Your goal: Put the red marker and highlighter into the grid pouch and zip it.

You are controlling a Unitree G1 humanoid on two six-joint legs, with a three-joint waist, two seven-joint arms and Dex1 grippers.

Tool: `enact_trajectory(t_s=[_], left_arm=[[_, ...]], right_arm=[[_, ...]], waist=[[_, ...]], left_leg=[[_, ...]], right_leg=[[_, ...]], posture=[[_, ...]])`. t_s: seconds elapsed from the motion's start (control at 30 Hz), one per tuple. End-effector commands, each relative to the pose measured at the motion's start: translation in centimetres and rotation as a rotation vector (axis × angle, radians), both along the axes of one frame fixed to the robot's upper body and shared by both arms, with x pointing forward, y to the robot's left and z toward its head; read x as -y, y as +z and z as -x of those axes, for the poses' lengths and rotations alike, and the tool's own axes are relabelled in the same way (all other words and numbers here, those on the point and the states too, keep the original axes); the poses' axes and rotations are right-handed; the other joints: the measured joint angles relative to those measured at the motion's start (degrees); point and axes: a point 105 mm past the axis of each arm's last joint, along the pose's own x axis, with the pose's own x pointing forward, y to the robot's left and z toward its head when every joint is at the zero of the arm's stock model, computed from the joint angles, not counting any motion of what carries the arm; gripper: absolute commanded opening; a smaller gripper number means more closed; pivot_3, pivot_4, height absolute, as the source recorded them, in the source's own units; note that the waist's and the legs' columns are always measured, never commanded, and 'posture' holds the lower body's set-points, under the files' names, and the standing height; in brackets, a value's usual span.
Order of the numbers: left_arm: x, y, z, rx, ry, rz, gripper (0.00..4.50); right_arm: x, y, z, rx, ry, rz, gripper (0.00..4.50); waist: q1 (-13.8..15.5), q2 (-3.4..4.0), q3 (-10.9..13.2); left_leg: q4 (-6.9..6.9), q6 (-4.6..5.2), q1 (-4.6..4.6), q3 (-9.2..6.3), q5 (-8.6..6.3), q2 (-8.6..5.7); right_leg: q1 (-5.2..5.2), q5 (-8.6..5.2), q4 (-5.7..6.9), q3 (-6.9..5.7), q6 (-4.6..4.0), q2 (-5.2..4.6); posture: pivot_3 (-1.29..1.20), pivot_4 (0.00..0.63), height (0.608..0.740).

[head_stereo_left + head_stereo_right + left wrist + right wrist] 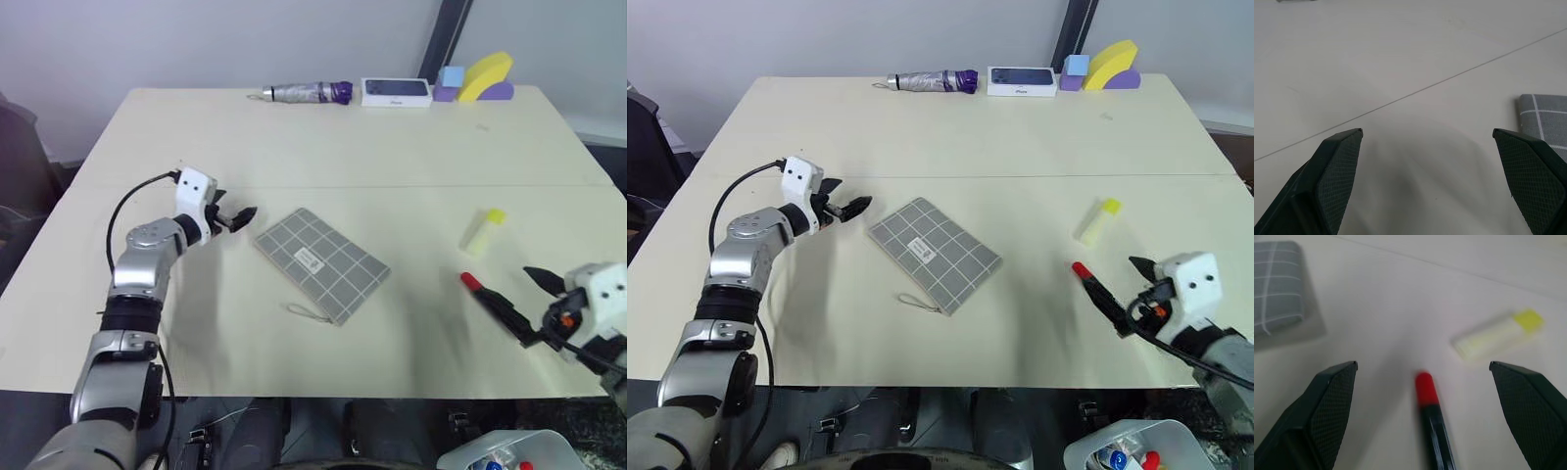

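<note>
Between the right gripper's spread fingers lies the red marker: light, stiff, round; best pinched mid-barrel.

**Hidden, cut off or unclear**

Grid pouch: in the left wrist view just one corner shows, rest cut by the frame edge; zipper state can't be told. Red marker: blurred in the right wrist view, body runs off the edge. Highlighter: blurred there too. Label on pouch: text too small to read. Bin below desk: cropped, contents unclear.
</note>
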Motion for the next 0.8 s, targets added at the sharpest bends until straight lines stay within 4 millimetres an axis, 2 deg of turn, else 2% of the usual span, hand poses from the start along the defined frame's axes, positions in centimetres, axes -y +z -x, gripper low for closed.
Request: enact_trajectory(t_s=[0.03,0.07,0.13,0.3,0.5,0.8], left_arm=[[-0.9,1.4,0.7,0.061,0.006,0.014,4.5],[-0.8,1.4,0.9,0.061,0.002,0.012,4.5],[-0.9,1.1,1.1,0.059,0.0,-0.002,4.5],[-0.8,1.1,1.0,0.055,-0.025,-0.05,4.5],[-1.1,0.3,0.8,0.042,-0.063,-0.133,4.5],[-1.1,-0.3,0.3,0.048,-0.161,-0.285,4.5]], right_arm=[[-1.8,0.9,-0.4,0.022,0.074,-0.003,3.96],[-2.3,0.8,-0.3,0.011,0.1,-0.009,3.72],[-3.5,0.2,0.1,-0.022,0.16,-0.003,2.69],[-5.0,-2.1,-0.2,-0.092,0.169,0.034,0.04],[-7.6,-5.0,-0.8,-0.155,0.138,0.076,0.04],[-11.0,-5.4,-3.0,-0.165,0.115,0.087,0.04]], waist=[[0.1,0.0,0.0],[0.2,0.0,0.0],[0.4,0.0,0.0],[0.3,-0.06,0.0],[0.1,-0.05,0.0],[0.1,-0.05,0.0]], left_leg=[[0.0,0.0,0.0,0.0,0.0,0.0],[-0.01,0.0,0.0,0.0,0.0,0.0],[-0.01,0.01,-0.02,-0.03,-0.01,0.0],[0.08,0.02,0.0,-0.06,-0.01,-0.02],[0.0,0.02,0.05,-0.07,-0.01,0.0],[-0.01,0.02,0.05,-0.07,-0.01,-0.01]], right_leg=[[0.0,0.0,-0.01,0.0,0.0,-0.01],[0.0,0.0,-0.02,0.01,0.0,-0.01],[0.01,0.0,-0.08,0.01,0.0,-0.02],[0.1,0.0,-0.1,-0.03,0.0,-0.02],[0.09,0.0,-0.08,-0.02,0.0,0.0],[0.05,0.0,-0.07,-0.04,0.0,0.01]], posture=[[0.0,0.15,0.74],[0.0,0.15,0.74],[0.0,0.15,0.74],[0.0,0.15,0.74],[0.0,0.15,0.74],[0.0,0.15,0.74]])
